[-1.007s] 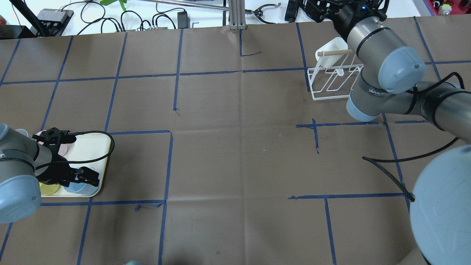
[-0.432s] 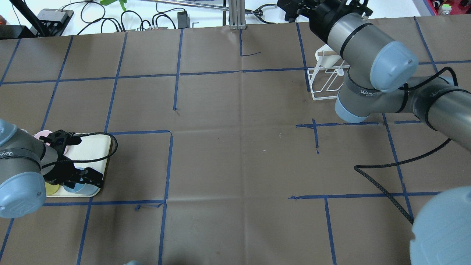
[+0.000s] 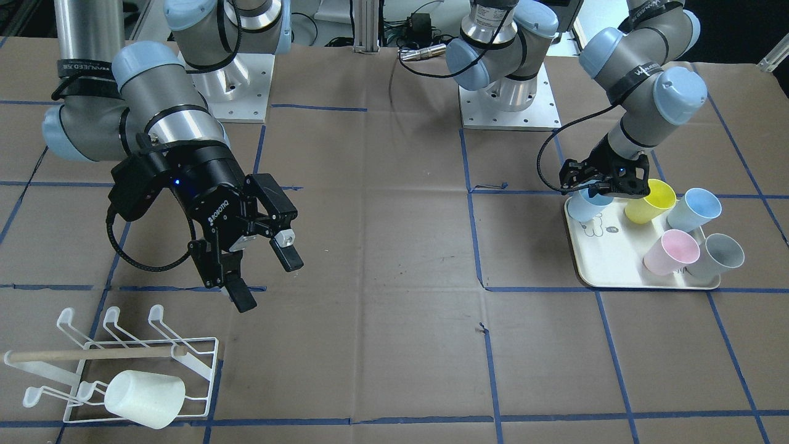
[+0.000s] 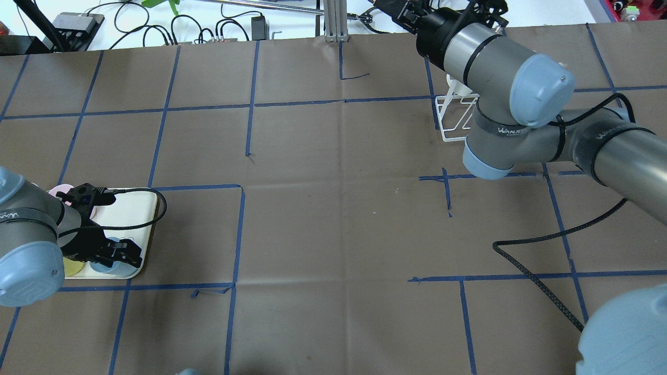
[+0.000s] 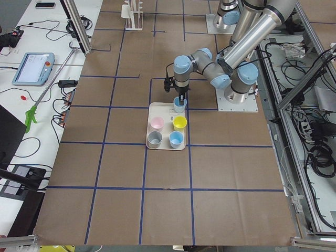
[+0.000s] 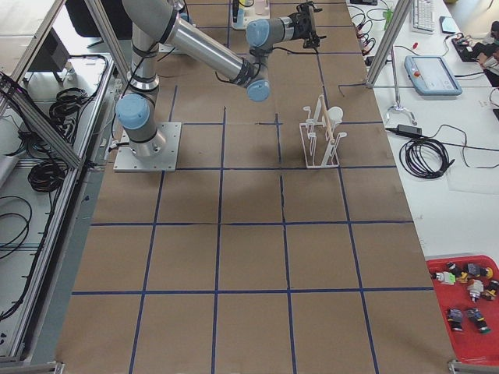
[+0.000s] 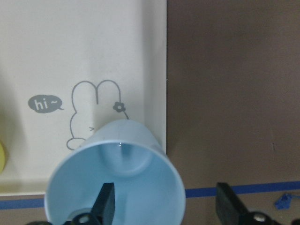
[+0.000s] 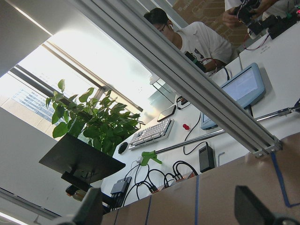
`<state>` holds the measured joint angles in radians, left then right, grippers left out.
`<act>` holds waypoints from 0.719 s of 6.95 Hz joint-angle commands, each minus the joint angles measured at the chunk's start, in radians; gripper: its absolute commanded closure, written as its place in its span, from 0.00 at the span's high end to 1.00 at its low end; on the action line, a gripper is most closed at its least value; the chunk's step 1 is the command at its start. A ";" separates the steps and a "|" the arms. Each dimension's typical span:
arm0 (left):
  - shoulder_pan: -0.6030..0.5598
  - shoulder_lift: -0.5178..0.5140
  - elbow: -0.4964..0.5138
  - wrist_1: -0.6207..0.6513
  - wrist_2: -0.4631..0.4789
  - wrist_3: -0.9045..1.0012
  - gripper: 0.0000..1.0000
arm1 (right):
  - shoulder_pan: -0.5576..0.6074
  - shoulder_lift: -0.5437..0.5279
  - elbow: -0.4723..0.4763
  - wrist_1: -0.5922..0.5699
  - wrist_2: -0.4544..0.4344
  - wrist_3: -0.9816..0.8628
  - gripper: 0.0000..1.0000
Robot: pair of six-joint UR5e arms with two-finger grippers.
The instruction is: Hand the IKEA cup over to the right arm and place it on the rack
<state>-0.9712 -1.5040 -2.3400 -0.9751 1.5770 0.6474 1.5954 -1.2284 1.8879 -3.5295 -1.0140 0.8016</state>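
The left gripper (image 7: 166,204) is hanging spread over the light blue cup (image 7: 117,187), one finger (image 7: 107,206) dipping inside the rim and the other standing outside, clear of the wall. It is straddling the cup's side, not pinching it yet. The cup is sitting upright on the cream tray (image 3: 607,259), in the corner nearest the robot's base and the table's middle, beside the little rabbit drawing. A yellow cup (image 3: 647,200), a second blue cup (image 3: 696,209), a pink cup (image 3: 672,251) and a grey cup (image 3: 718,254) are sharing the tray with it.

The way I'm reading it, the task is only beginning: the grip is not made, and the lift, the hand-over and the hanging are all waiting. One white cup (image 3: 145,398) is already hanging on the rack (image 3: 92,354).

The left arm is bending its wrist straight down over that tray corner, cable looping off to the side. Well apart from it, the right gripper (image 3: 268,282) is hovering with its jaws spread and holding nothing, above the table near the rack. Its wrist is tilting outward, so its camera is looking off across the room.
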 commanded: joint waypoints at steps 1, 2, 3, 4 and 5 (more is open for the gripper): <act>0.000 0.004 0.007 -0.002 -0.002 0.005 0.00 | 0.026 -0.025 0.049 0.053 0.020 0.248 1.00; -0.001 0.007 0.030 -0.004 -0.006 0.003 0.00 | 0.043 -0.060 0.094 0.057 0.017 0.267 1.00; -0.012 0.008 0.083 -0.032 -0.006 -0.003 0.00 | 0.046 -0.078 0.117 0.055 0.018 0.316 1.00; -0.035 0.013 0.153 -0.115 -0.006 -0.008 0.00 | 0.054 -0.079 0.118 0.055 0.020 0.461 1.00; -0.070 0.018 0.253 -0.214 -0.005 -0.011 0.00 | 0.064 -0.074 0.119 0.038 0.009 0.534 1.00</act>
<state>-1.0076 -1.4914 -2.1871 -1.0891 1.5713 0.6410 1.6484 -1.3024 2.0015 -3.4791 -0.9974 1.2303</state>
